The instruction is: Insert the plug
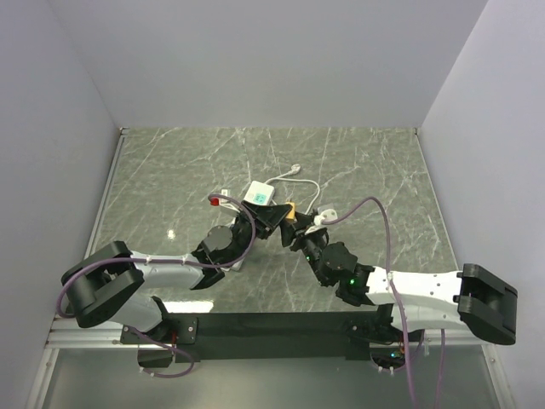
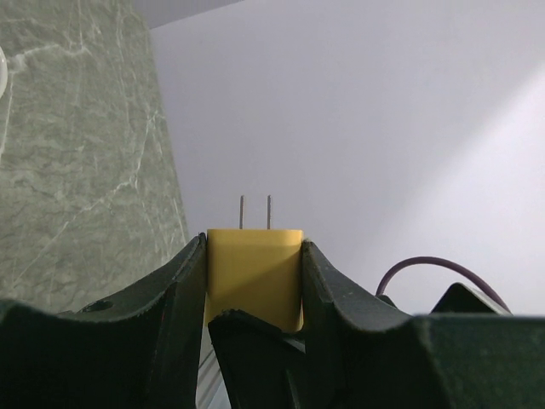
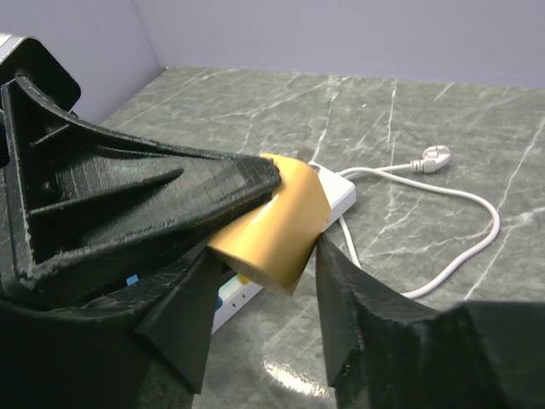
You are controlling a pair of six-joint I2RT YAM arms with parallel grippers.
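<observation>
My left hand (image 2: 254, 243) gripped the plug (image 2: 254, 277), seemingly light and stiff, by its sides near the power strip (image 1: 260, 194); the right hand (image 3: 264, 256) I could not tell.

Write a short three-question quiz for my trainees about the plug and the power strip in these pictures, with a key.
1. True or false: the yellow plug already sits in the white power strip.
2. How many metal prongs show on the plug? A one, B two, C three.
3. Short answer: in the view showing the prongs, what clamps the plug's sides?

Key: 1 false; 2 B; 3 the left tool.
</observation>
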